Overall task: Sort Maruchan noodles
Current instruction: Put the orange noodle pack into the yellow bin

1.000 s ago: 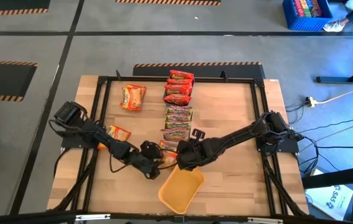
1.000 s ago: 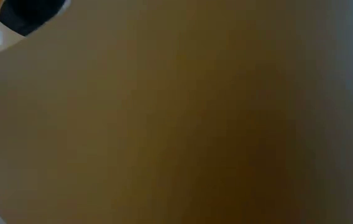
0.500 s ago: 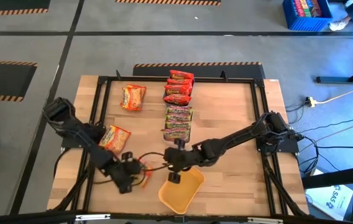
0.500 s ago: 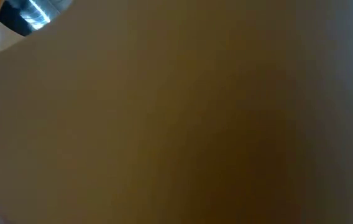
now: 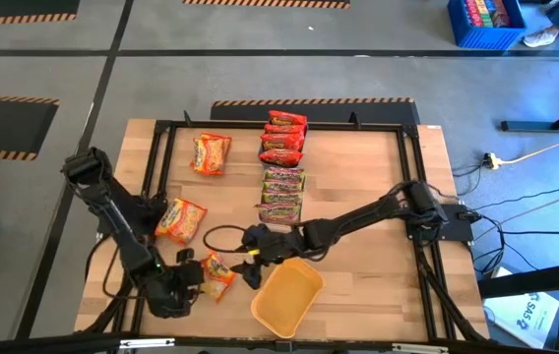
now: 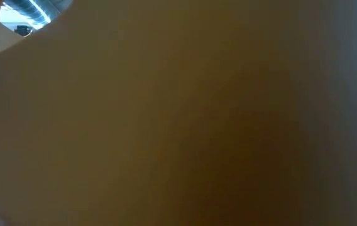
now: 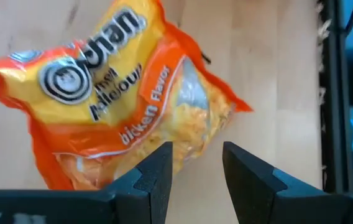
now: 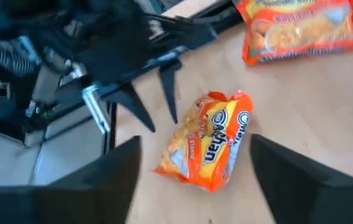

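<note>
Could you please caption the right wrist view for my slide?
Open right gripper above an orange Maruchan packet, left gripper beside it.

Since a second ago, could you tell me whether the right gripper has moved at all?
Yes. In the high view the right gripper has slid left, away from the orange-yellow tray, toward the table's left side, jaws open.

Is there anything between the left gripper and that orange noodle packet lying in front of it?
Nothing visible. The left gripper points straight at the orange packet, open. The right gripper sits on the packet's far side, also open, not in between.
</note>
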Robot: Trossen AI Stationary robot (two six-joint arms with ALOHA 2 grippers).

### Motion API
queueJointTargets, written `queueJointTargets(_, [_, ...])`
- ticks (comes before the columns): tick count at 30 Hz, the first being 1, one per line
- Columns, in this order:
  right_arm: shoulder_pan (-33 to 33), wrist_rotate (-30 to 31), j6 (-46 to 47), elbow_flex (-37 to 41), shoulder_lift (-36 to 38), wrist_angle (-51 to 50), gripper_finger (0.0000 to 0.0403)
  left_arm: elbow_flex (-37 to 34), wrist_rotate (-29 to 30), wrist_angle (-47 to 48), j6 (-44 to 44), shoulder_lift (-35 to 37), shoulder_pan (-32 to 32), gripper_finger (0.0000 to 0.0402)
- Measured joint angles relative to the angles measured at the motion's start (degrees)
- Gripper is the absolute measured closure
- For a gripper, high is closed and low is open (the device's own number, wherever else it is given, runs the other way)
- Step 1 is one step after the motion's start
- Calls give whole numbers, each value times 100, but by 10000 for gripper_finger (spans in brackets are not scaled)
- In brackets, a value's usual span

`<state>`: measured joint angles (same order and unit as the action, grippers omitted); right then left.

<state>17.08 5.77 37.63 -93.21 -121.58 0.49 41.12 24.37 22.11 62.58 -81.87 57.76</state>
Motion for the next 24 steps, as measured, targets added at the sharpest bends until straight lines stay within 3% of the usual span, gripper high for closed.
queueJointTargets(4, [-125, -231, 540, -389, -434, -20, 40, 4, 395, -34, 431, -51, 381, 266])
queueJointTargets(7, [-227, -532, 848, -664, -756, 2, 10, 4, 821, -82, 717, -173, 603, 266])
queueJointTargets(10, [-309, -709, 1041, -847, -1053, -70, 11, 4, 1140, -295, 785, -412, 726, 266])
queueJointTargets(24, [-330, -729, 1514, -997, -1656, -67, 48, 15, 1504, -1186, 837, -1636, 468, 266])
